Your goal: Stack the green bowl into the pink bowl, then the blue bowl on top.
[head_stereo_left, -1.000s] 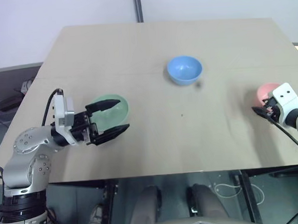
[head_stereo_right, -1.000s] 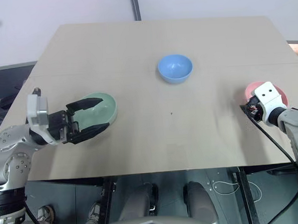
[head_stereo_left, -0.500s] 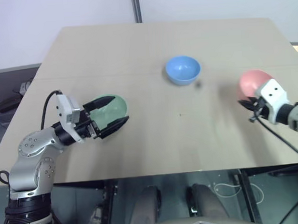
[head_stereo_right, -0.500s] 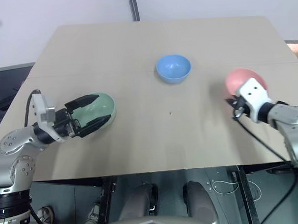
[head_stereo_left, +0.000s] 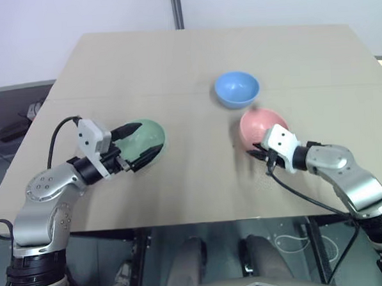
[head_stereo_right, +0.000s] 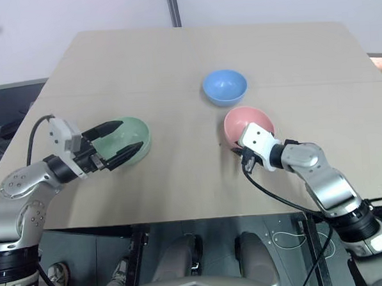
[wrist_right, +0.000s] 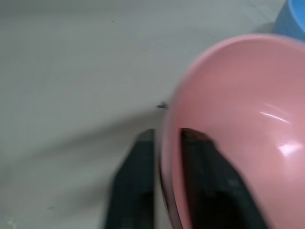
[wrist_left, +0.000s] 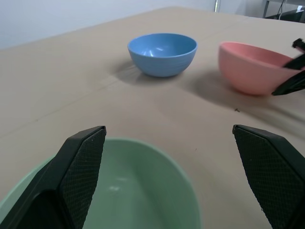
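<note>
Green bowl point(head_stereo_left: 142, 143): pale mint, upright, on bench at left. Blue bowl point(head_stereo_left: 237, 89): sky-blue, upright, toward far centre. Pink bowl point(head_stereo_left: 262, 128): salmon, tilted, rim pinched, just beside blue bowl on its near side, apart.

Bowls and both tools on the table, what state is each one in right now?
Small round mint-green plastic bowl: upright on the table, empty, between the left tool's fingers.
Small round salmon-pink plastic bowl: empty, rim pinched by the right tool.
Small round sky-blue plastic bowl: upright, empty, untouched.
Left tool: open, straddling the green bowl.
Right tool: shut on the pink bowl's rim.
</note>
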